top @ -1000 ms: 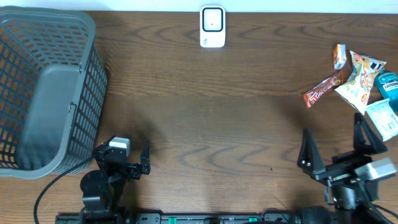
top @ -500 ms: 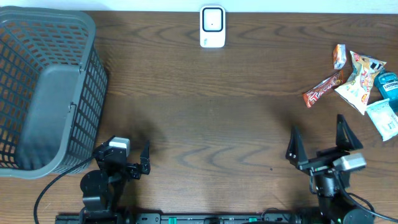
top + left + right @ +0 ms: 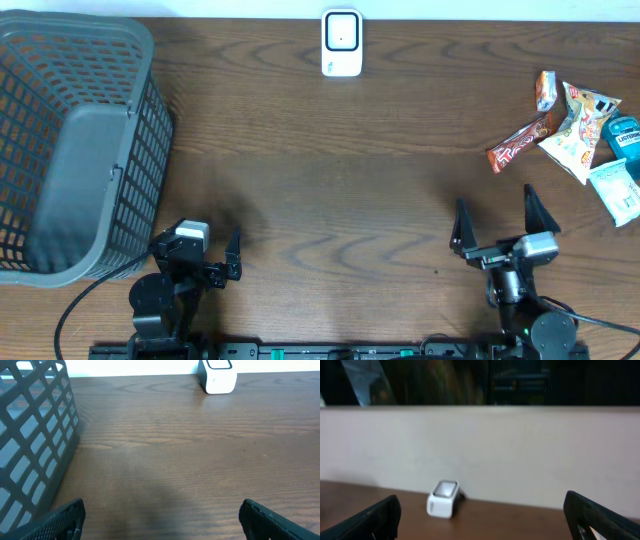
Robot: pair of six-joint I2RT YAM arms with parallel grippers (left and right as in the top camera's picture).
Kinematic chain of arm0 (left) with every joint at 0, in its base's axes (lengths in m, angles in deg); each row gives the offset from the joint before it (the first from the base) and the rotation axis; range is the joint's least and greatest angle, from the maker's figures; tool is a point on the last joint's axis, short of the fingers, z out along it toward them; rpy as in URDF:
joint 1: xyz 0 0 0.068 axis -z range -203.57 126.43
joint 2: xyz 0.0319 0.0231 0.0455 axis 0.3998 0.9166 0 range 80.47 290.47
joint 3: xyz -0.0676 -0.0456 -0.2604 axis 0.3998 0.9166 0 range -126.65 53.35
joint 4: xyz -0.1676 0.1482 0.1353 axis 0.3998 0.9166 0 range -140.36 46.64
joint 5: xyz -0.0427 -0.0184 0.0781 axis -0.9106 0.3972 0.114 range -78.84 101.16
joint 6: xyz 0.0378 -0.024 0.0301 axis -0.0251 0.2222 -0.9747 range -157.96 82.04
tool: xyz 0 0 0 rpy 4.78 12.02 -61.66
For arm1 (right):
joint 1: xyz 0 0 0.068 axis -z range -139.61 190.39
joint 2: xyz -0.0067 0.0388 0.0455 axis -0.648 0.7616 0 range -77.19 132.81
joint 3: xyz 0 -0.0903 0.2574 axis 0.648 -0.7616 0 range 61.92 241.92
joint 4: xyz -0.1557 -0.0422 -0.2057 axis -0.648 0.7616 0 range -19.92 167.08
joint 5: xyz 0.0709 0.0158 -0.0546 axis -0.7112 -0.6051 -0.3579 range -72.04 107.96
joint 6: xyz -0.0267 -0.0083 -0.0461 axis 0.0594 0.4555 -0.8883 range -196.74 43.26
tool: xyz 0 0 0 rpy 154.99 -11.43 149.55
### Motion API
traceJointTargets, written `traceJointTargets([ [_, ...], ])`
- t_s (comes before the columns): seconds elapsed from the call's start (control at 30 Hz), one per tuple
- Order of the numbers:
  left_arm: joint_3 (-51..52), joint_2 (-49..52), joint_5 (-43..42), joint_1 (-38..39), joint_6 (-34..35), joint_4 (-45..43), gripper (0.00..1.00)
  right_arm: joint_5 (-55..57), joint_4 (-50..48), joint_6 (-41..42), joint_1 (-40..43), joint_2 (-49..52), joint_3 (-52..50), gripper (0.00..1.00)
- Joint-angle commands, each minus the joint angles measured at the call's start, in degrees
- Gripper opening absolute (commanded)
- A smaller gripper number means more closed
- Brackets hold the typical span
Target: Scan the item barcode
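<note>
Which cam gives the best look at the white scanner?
Overhead: the whole scanner shows, sharp, seen from above. Left wrist shows the scanner with its top cropped. Right wrist has the scanner whole but small and blurry.

Left of your left gripper, the basket is cut off by the picture's top and left edges, and the scanner ahead loses its top. The right wrist view is blurred. Right of your right gripper, a blue bottle runs off the overhead edge. Print on the packets is too small to read.
</note>
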Motion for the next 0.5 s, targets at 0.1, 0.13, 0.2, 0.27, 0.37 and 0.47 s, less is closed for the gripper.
traceJointTargets([
  [0.1,0.9,-0.11,0.2,-0.13,0.5,1.05,0.98,1.53,5.6,-3.96,0.76,-0.57,-1.05,0.99],
  [0.13,0.9,-0.11,0.2,-0.13,0.5,1.05,0.98,1.75,6.88,-4.61,0.76,-0.57,-1.05,0.99],
  [0.2,0.9,-0.11,0.2,-0.13,0.5,1.05,0.98,3.32,10.23,-4.68,0.74,-0.57,-1.05,0.99],
  [0.27,0.9,-0.11,0.2,-0.13,0.5,1.05,0.98,5.42,13.86,-4.68,0.74,-0.57,-1.05,0.99],
  [0.37,0.9,-0.11,0.2,-0.13,0.5,1.05,0.98,6.47,20.22,-4.55,0.74,-0.57,-1.05,0.99],
  [0.47,0.9,-0.11,0.2,-0.13,0.5,1.05,0.98,6.62,20.44,-4.24,0.61,-0.57,-1.05,0.99],
])
